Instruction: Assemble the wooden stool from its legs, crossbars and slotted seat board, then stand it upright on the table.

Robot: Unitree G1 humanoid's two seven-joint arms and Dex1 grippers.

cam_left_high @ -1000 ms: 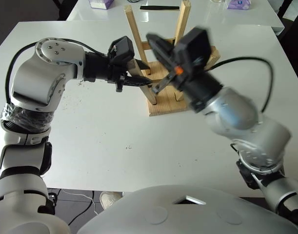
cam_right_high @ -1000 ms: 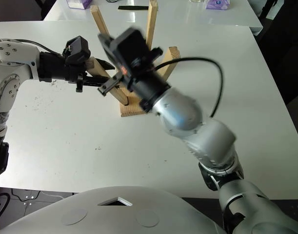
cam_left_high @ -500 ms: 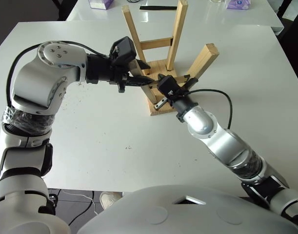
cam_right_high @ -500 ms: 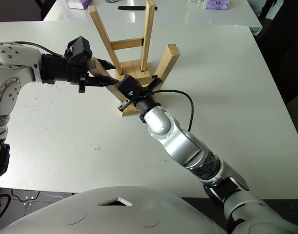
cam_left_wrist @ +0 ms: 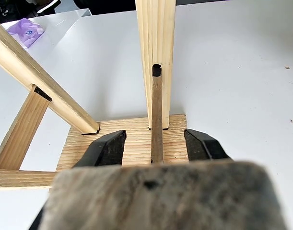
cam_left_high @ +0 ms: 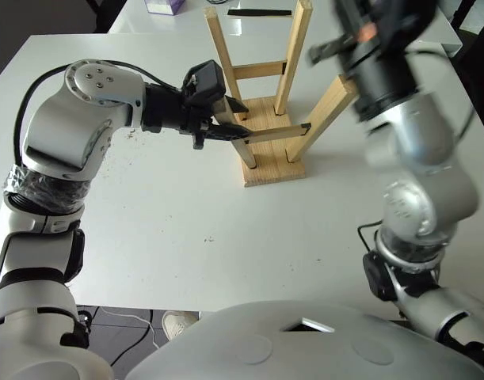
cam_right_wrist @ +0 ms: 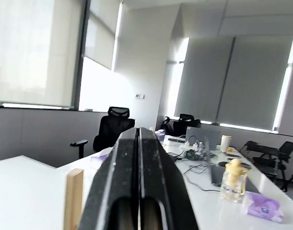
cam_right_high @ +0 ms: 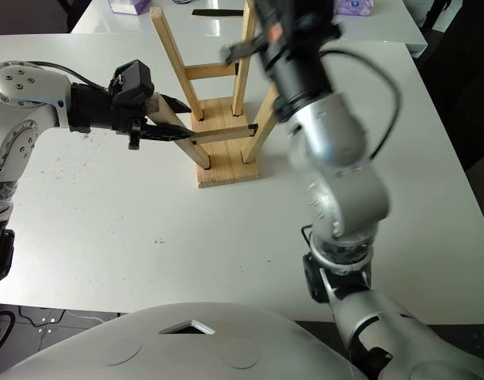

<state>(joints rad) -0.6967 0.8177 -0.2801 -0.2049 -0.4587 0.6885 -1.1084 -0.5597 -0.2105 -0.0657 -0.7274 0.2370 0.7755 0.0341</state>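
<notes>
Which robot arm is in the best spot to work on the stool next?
Probably left. The left pincer is open astride the front-left leg of the upside-down stool, while the right pincer is shut, high above the table.

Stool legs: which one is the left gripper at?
The front-left leg, leaning toward the robot's left: the left gripper is at it; the other three stand free.

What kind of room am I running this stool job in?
Probably an office or meeting room: black swivel chairs, roller blinds over large windows, and long white tables set in rows.
</notes>
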